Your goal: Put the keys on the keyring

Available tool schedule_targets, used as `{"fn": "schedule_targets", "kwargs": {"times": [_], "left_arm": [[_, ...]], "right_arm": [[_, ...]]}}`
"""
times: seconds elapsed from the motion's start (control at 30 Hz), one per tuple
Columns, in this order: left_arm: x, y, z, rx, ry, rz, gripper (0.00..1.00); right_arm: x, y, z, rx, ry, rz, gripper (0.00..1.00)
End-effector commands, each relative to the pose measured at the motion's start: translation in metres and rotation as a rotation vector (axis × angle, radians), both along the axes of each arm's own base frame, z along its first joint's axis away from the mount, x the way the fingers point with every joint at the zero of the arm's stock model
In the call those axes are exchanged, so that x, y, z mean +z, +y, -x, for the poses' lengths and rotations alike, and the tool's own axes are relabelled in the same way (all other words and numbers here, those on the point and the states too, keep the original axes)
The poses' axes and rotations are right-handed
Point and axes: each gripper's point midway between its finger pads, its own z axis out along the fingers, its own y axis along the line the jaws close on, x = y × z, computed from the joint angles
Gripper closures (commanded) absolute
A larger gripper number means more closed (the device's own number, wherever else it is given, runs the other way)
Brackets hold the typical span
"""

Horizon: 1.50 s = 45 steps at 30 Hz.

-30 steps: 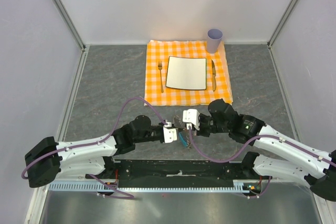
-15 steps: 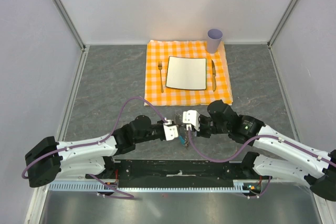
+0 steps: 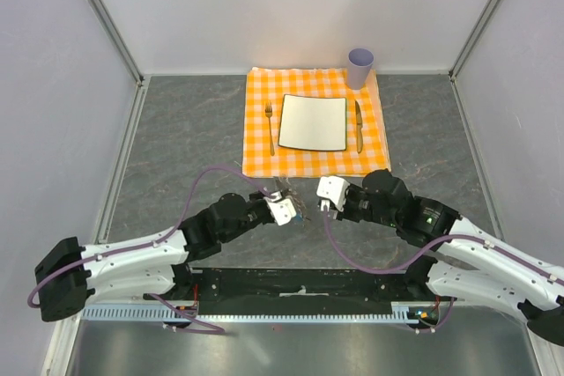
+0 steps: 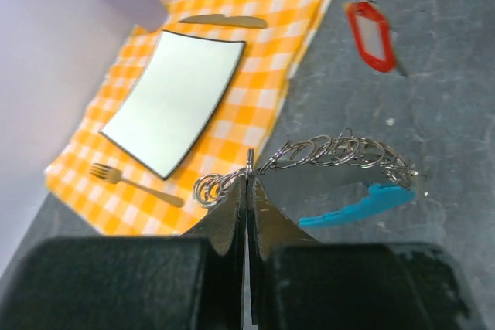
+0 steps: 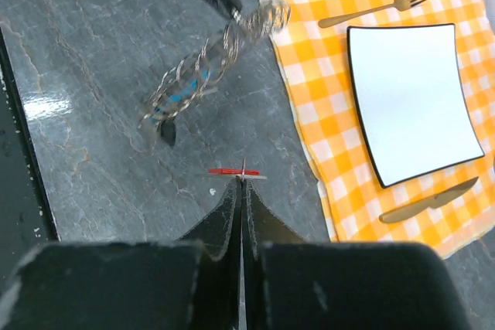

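I'm taking the orange checked cloth [image 3: 257, 121] on the grey tabletop [image 3: 176, 138] as my reference, with the white plate [image 3: 313, 122] lying in its middle. Just off the cloth's near edge, my left hand [image 4: 247, 179] is clamped tight on the keyring [image 4: 332, 152], and the silvery loop and blue tab [image 4: 360, 205] stretch out sideways from the fingertips. Also off that near edge, my right hand [image 5: 241, 185] is pinched closed on the red key [image 4: 371, 35]. The key is near the keyring but not touching it.
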Motion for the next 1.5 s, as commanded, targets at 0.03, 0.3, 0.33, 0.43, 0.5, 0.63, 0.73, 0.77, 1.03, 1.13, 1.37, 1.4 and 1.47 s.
{"fn": "schedule_targets", "kwargs": {"times": [0.03,0.3,0.33,0.43,0.5,0.63,0.73,0.77,1.03,1.13,1.37,1.4,1.47], "left_arm": [[0.077,0.023,-0.020,0.134,-0.198,0.124,0.98],[0.054,-0.001,0.017,-0.135,-0.139,0.064,0.98],[0.041,-0.007,0.022,-0.177,-0.100,0.034,0.98],[0.023,-0.016,0.033,-0.249,-0.044,0.013,0.98],[0.012,-0.022,0.040,-0.290,-0.007,-0.004,0.98],[-0.009,-0.032,0.047,-0.339,0.065,-0.019,0.98],[-0.015,-0.039,0.047,-0.351,0.078,-0.019,0.98],[-0.011,-0.041,0.046,-0.355,0.071,-0.005,0.98],[0.000,-0.051,0.056,-0.417,0.077,0.054,0.98],[0.006,-0.051,0.053,-0.396,0.066,0.089,0.98],[0.011,-0.048,0.041,-0.324,0.055,0.128,0.98],[0.011,-0.048,0.041,-0.321,0.056,0.130,0.98],[0.012,-0.048,0.040,-0.319,0.055,0.133,0.98]], "right_arm": [[0.017,0.000,-0.008,-0.044,-0.043,-0.053,1.00],[0.018,0.005,-0.003,-0.016,-0.030,-0.073,1.00],[0.017,0.005,-0.002,-0.011,-0.028,-0.072,1.00],[0.015,0.006,-0.001,-0.007,-0.021,-0.071,1.00],[0.013,0.006,-0.001,-0.008,-0.017,-0.068,1.00],[0.003,0.008,-0.001,0.001,0.004,-0.045,1.00],[-0.004,0.011,0.003,0.027,0.025,-0.029,1.00],[-0.004,0.012,0.003,0.031,0.025,-0.027,1.00],[-0.014,0.020,0.004,0.069,0.053,-0.001,1.00],[-0.016,0.025,0.011,0.105,0.078,-0.009,1.00],[-0.007,0.028,0.018,0.139,0.085,-0.043,1.00],[-0.007,0.028,0.018,0.140,0.084,-0.045,1.00],[-0.008,0.027,0.020,0.145,0.091,-0.042,1.00]]}}
